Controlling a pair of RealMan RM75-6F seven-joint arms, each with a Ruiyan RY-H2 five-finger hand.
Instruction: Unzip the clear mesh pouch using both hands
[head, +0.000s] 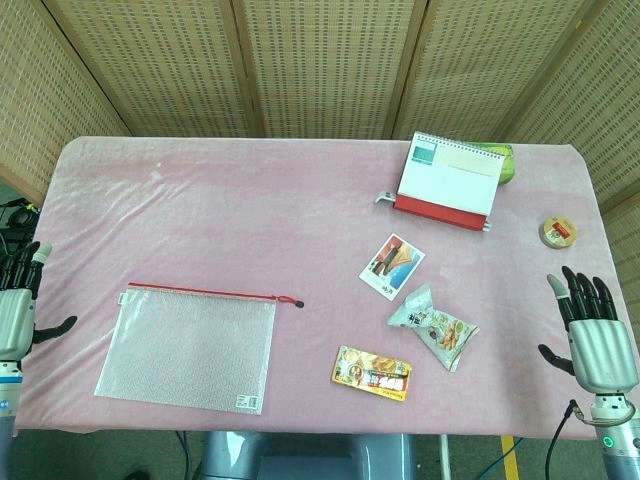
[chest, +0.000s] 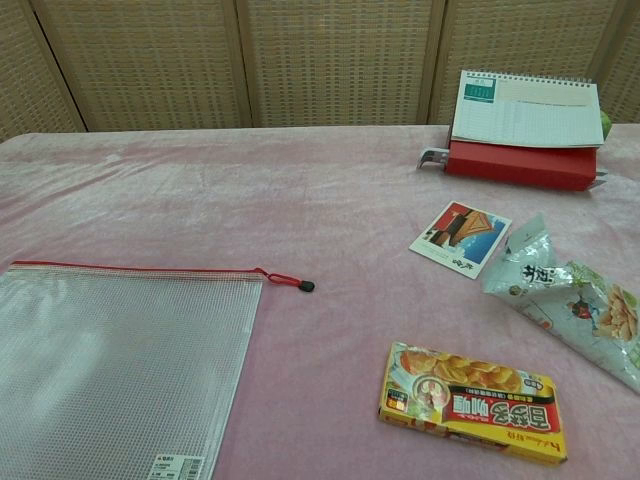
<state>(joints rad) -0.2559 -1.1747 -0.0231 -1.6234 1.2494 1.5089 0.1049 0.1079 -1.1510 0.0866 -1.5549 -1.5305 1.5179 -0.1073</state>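
Observation:
The clear mesh pouch (head: 190, 347) (chest: 110, 365) lies flat at the front left of the pink table, its red zipper running along the far edge. The red pull tab with a black tip (head: 291, 301) (chest: 290, 282) sits at the zipper's right end, so the zipper looks closed. My left hand (head: 18, 305) hovers at the table's left edge, fingers apart, holding nothing, well left of the pouch. My right hand (head: 592, 332) is at the right edge, fingers spread and empty, far from the pouch. Neither hand shows in the chest view.
A photo card (head: 392, 266), a pale printed snack bag (head: 435, 327) and an orange snack box (head: 372, 373) lie right of the pouch. A desk calendar (head: 448, 180) stands at the back right with a green object (head: 510, 163) behind it. A tape roll (head: 558, 231) sits near the right edge.

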